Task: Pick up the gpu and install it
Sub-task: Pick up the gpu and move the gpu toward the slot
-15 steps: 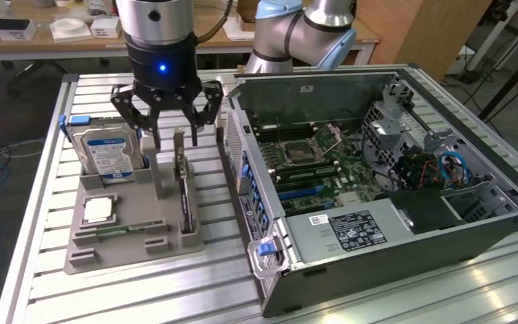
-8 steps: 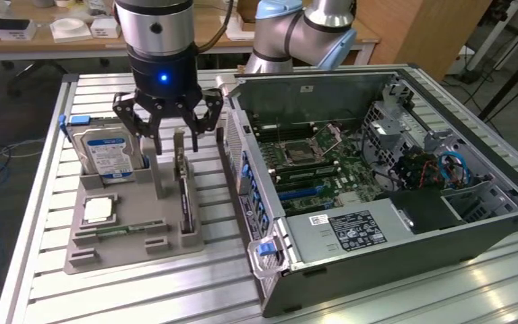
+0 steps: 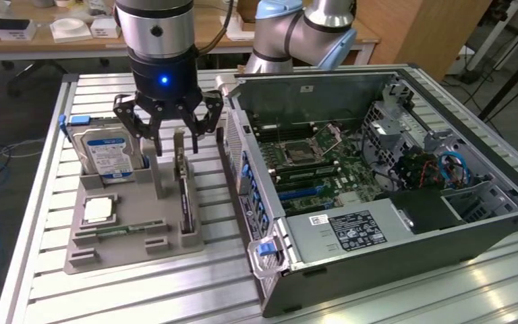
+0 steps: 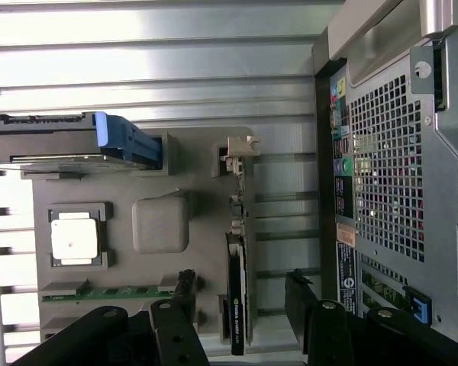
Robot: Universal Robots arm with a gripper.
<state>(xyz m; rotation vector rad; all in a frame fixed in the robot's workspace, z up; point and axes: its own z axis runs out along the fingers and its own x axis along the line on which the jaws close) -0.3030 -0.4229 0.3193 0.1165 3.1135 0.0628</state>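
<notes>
Gpu [image 3: 184, 189] is standing on its long edge in a slot of the gray tray [image 3: 133, 255], sitting pretty much right underneath the gripper [image 3: 170, 128]. Fingers [image 4: 185, 301] are hanging wide apart, one on each side of the card with a gap both ways, so nothing is getting squeezed or lifted. Silver bracket [image 4: 240, 149] is sticking up at one end of the card. Out past one finger, the hard drive [image 3: 106, 155] with blue clips is standing upright in the same tray, and the square processor chip [image 3: 99, 210] is lying flat and the thin memory stick [image 3: 119, 231] is standing on its long edge near it. Out past the other finger, the open computer case [image 3: 403, 236] is lying on its side just beside the tray, motherboard [image 3: 322, 162] facing up. Everything is resting on the slatted metal table [image 3: 106, 297].
</notes>
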